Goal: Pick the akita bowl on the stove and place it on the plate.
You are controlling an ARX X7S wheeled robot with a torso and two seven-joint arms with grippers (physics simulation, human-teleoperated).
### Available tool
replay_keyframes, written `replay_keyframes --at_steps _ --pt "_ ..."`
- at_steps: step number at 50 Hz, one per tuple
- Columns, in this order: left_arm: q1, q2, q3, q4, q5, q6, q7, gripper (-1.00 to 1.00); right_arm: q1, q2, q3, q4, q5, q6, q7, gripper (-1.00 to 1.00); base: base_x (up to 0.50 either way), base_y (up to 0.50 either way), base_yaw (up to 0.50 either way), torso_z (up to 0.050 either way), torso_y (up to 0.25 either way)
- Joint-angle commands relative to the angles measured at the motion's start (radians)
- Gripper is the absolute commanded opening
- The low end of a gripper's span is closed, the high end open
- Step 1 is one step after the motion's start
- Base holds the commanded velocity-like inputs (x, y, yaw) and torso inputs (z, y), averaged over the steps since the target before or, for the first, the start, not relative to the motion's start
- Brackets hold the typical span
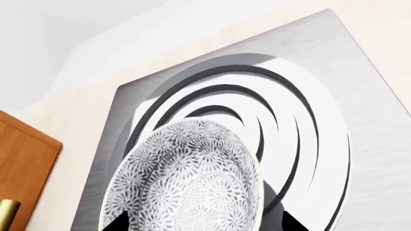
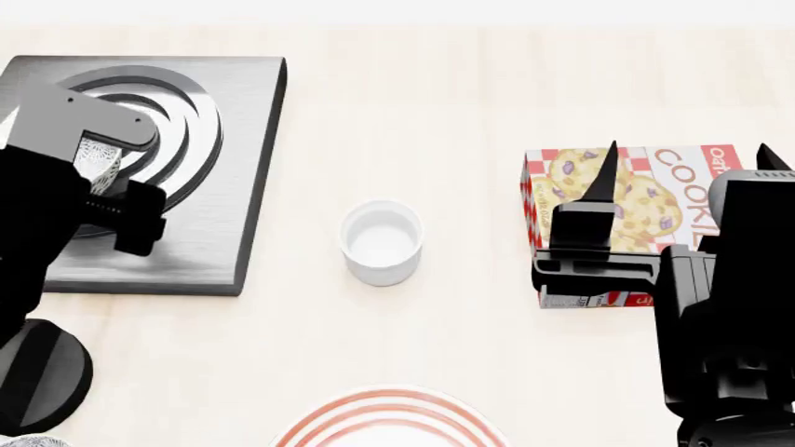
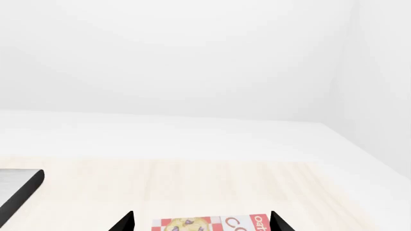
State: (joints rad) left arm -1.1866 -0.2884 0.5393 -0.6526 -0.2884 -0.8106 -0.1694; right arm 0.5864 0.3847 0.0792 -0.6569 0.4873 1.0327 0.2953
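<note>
A: Left wrist view: the akita bowl [image 1: 189, 180] sits between the left gripper [image 1: 202, 222] tips above the stove [image 1: 372, 144]; whether they clench it, I cannot tell.

B: Head view: plate [image 2: 387, 421] near. Likely rigid, slippery, breakable; pinch the rim.

A: Right wrist view: right gripper [image 3: 201, 222] spread, empty.

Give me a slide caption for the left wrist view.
Left pincer straddling the speckled akita bowl on the stove, above its black ring burner.

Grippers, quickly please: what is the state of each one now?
Left gripper: around the akita bowl; grip cannot be told.
Right gripper: open, empty.
</note>
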Motion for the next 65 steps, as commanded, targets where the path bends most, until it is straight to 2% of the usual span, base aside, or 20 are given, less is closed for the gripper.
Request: replay_keyframes --at_steps 1,9,10,35,46,56,65 --pt "0.002 -0.005 0.007 -0.005 0.003 0.006 0.003 1.0 0.001 0.002 -0.001 0.0 0.004 0.0 0.004 1.0 0.0 0.0 0.0 0.0 0.0" --pt "0.008 -0.005 0.009 0.004 0.001 0.003 0.003 1.0 0.001 0.003 -0.002 0.001 0.007 -0.001 0.006 1.0 0.0 0.0 0.0 0.0 0.0" --pt "0.01 -0.008 0.009 0.013 0.001 -0.002 0.001 -1.0 0.001 0.003 -0.002 0.001 0.007 -0.002 0.006 1.0 0.0 0.0 0.0 0.0 0.0" --pt "0.009 -0.008 0.002 0.02 -0.007 0.011 -0.001 -1.0 -0.002 0.007 -0.002 0.006 0.015 -0.008 0.012 1.0 0.0 0.0 0.0 0.0 0.0" --pt "-0.045 0.012 -0.052 0.014 -0.012 0.066 -0.052 -1.0 -0.001 0.009 -0.003 0.006 0.018 -0.008 0.016 1.0 0.0 0.0 0.0 0.0 0.0" --pt "-0.087 -0.006 -0.032 0.178 -0.024 0.055 -0.011 -1.0 0.002 0.01 -0.003 0.001 0.024 -0.001 0.021 1.0 0.0 0.0 0.0 0.0 0.0" --pt "-0.081 -0.09 0.113 0.428 -0.016 0.016 0.141 -1.0 0.002 0.013 -0.006 0.002 0.026 -0.003 0.023 1.0 0.0 0.0 0.0 0.0 0.0"
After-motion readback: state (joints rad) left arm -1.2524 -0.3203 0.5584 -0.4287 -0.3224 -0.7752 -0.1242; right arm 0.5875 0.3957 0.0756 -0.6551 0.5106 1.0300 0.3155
